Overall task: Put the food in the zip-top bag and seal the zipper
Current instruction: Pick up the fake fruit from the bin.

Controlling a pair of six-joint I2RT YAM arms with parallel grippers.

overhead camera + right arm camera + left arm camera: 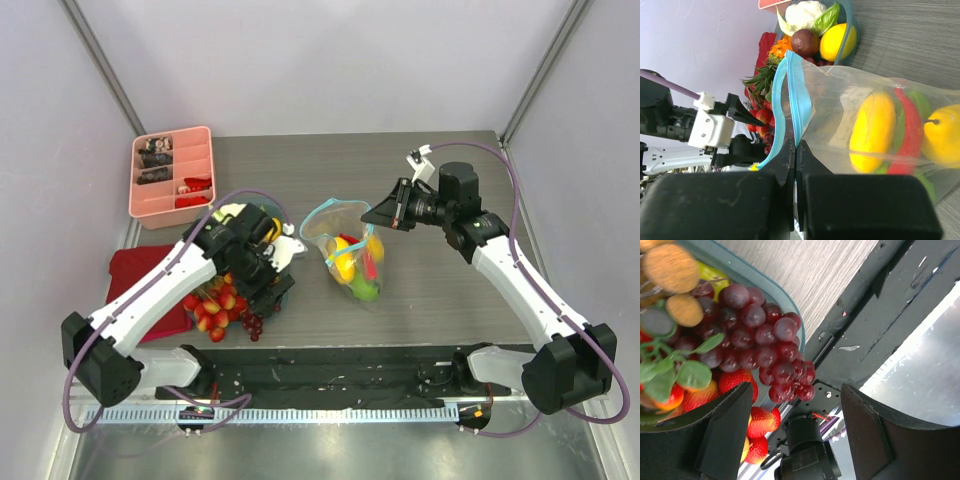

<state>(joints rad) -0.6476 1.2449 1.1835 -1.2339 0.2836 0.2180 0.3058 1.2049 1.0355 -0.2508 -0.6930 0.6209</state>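
- my right gripper (795, 150) is pressed together, pinching the zipper (802, 100) of the bag (840, 95).
- my left gripper (796, 389) is spread, with grapes (765, 340) just ahead of its fingertips.

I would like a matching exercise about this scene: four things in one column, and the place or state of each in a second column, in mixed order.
1. left gripper
2. right gripper
3. purple grapes
4. pink tray

A. far left of the table
B. shut on the zipper of the zip-top bag
C. open, holding nothing
D. spilling over a teal dish's rim

Pairs: 1-C, 2-B, 3-D, 4-A
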